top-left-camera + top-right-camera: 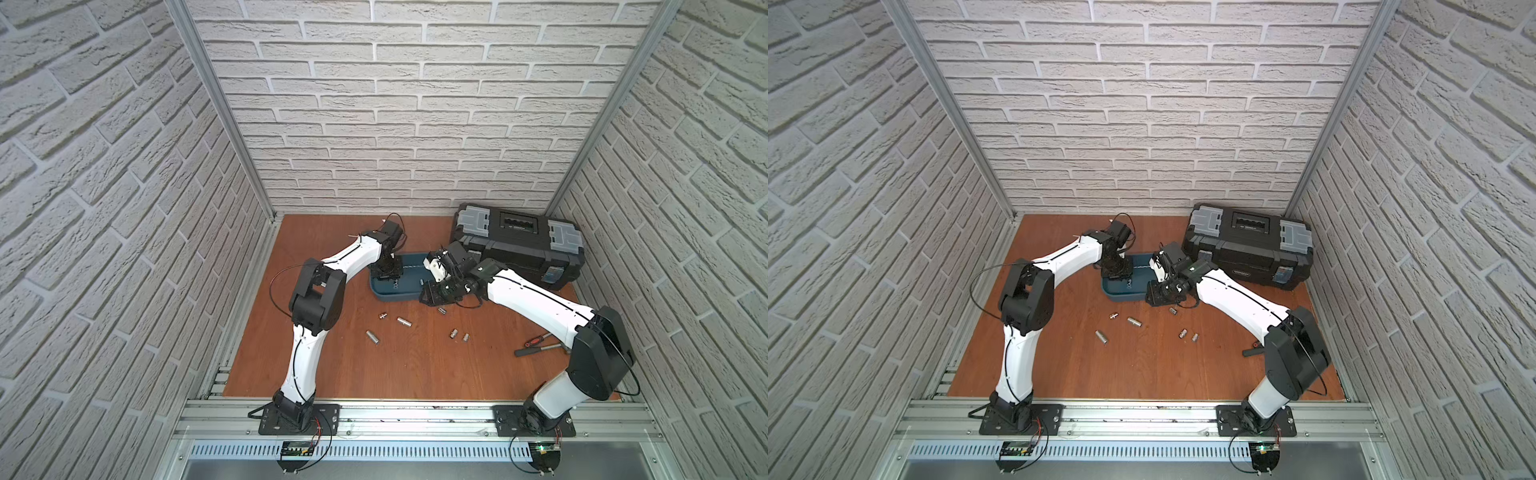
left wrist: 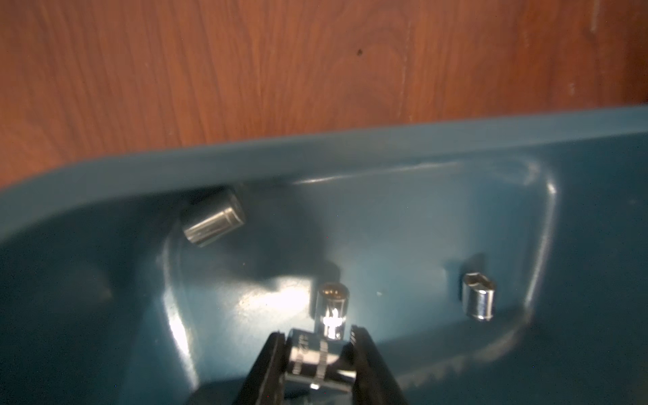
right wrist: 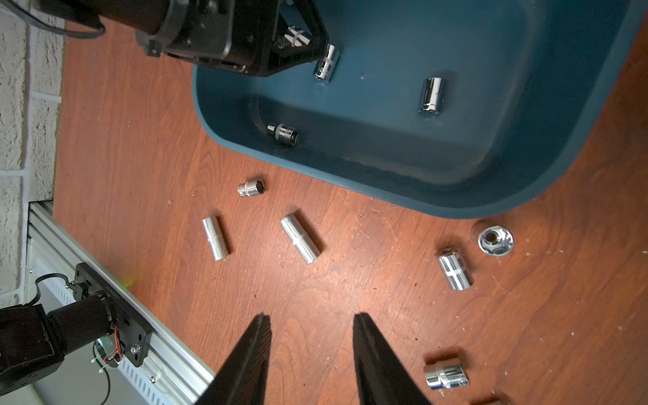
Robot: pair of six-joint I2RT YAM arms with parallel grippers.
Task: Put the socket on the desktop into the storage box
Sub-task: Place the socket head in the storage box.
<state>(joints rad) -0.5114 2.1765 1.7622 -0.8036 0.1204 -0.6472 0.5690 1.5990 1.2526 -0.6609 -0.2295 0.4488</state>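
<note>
**Socket held inside the blue storage box while the second gripper waits**

A reddish-brown desktop (image 1: 374, 374) is seen from above, walled in by pale brick. A teal storage box (image 1: 390, 296) is set at the middle, toward the far side.

The left gripper (image 2: 317, 331) is lowered inside the box rim, its jaws clamped across the sides of a chrome socket (image 2: 315, 364). It is judged to be carried this low so that the socket drops within the walls and does not bounce out. Three other sockets (image 2: 212, 221) are lying on the box floor. One lies just beyond the jaws, and whether it is touched cannot be told.

The right gripper (image 3: 310, 315) is held low just off the box's near right corner, with jaws parted and empty. It seems to be readied for the loose sockets (image 3: 300, 238) scattered on the desktop near the box. Several are left there, so the task is judged partly done.

Room is tight at the box. The two wrists are close together, and a black toolbox (image 1: 519, 245) is set just beyond the right arm. The near half of the desktop is open, apart from hand tools (image 1: 536, 345) at the right edge and the loose sockets.
</note>
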